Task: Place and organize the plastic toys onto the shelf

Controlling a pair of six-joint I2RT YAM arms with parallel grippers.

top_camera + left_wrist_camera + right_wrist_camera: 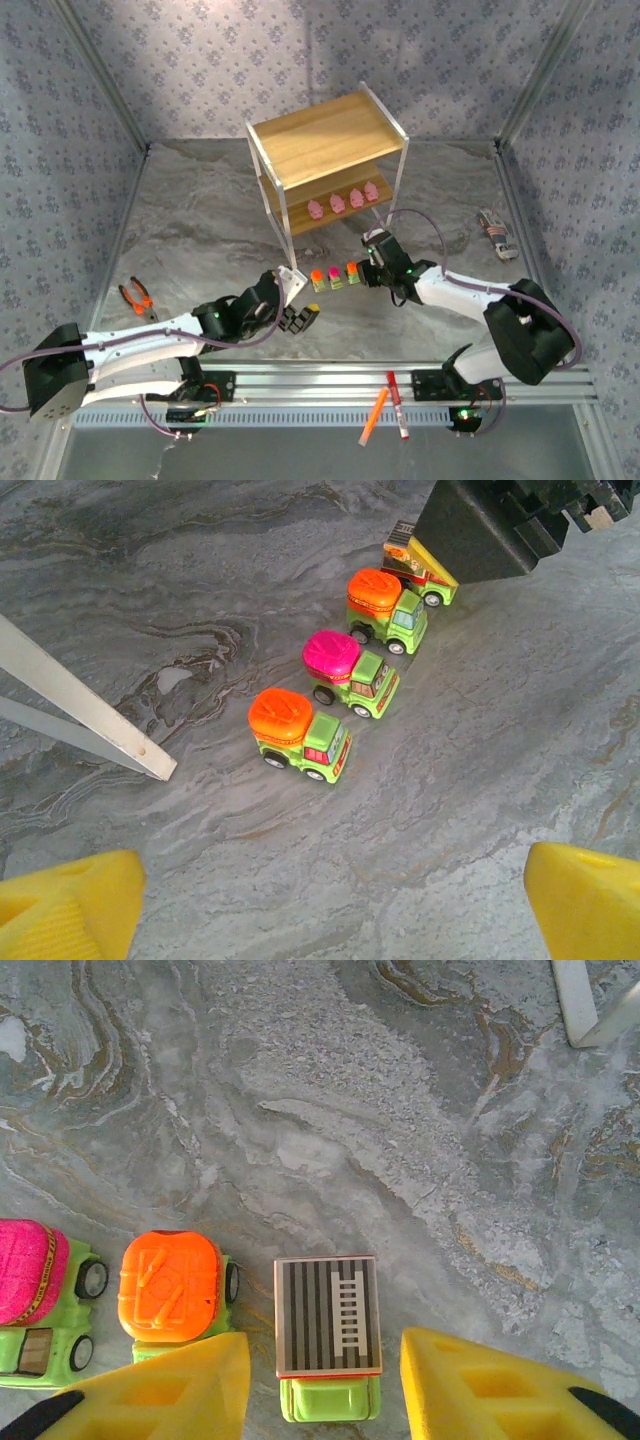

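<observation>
1. Four pink pigs (344, 203) stand in a row on the lower board of the shelf (325, 140); that half of the job looks done.
2. Four trucks (345, 670) sit lined up on the table (200, 230) just in front of the shelf, none shelved yet.
3. The right gripper (325, 1345) straddles the ladder-topped truck (328, 1315), with slim gaps either side, not yet pinching.
4. The left gripper (335, 900) hovers near the row, spread wide and empty.

Four pink pigs (337, 203) line the shelf's (325, 140) lower board; four trucks (335, 276) sit in a row on the surface (200, 230), right end effector (371, 269) alongside.
</observation>
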